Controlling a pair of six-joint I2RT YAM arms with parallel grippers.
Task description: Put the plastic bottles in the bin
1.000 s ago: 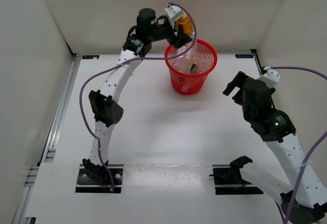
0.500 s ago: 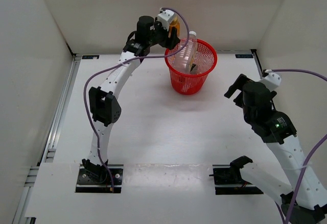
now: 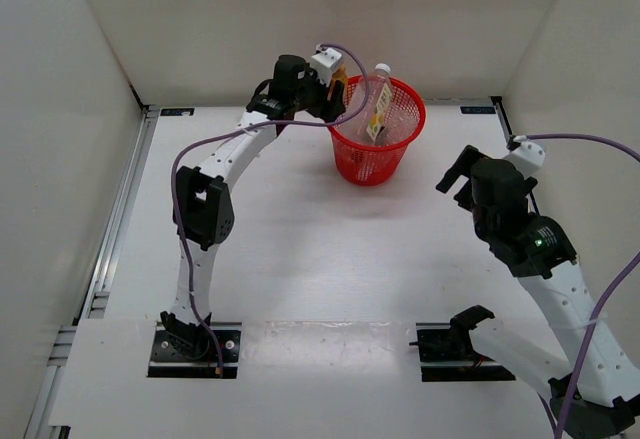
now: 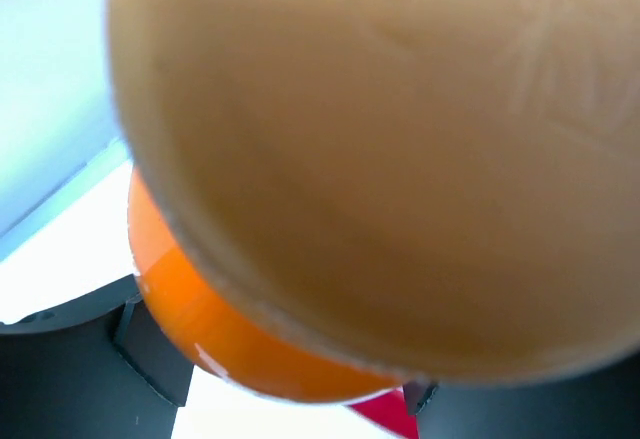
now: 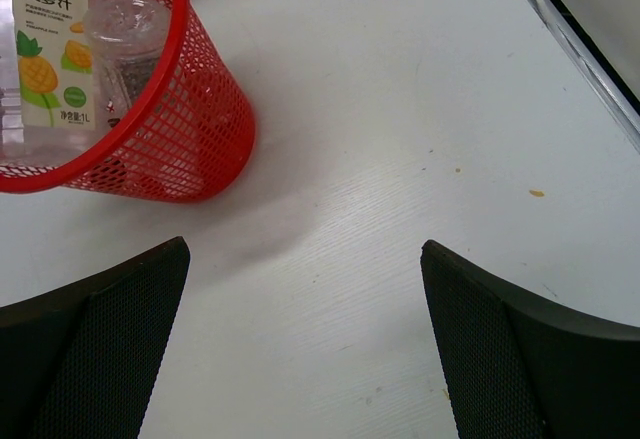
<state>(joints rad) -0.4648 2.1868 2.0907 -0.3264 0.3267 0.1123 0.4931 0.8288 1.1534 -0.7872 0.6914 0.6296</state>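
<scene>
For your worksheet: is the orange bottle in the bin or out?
Out: the left tool grips the orange bottle at the bin's rim.

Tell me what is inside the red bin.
A clear bottle with a pineapple label leans in the bin, its cap above the rim. A second clear bottle sits beside it. Anything deeper is covered by them and the lattice wall.

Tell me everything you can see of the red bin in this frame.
The red bin is a round, tapered plastic basket with a lattice wall, standing upright on the white table near the back. Clear bottles sit inside; a pineapple-labelled bottle pokes above the rim. The left gripper, holding an orange bottle, hangs by its left rim.
</scene>
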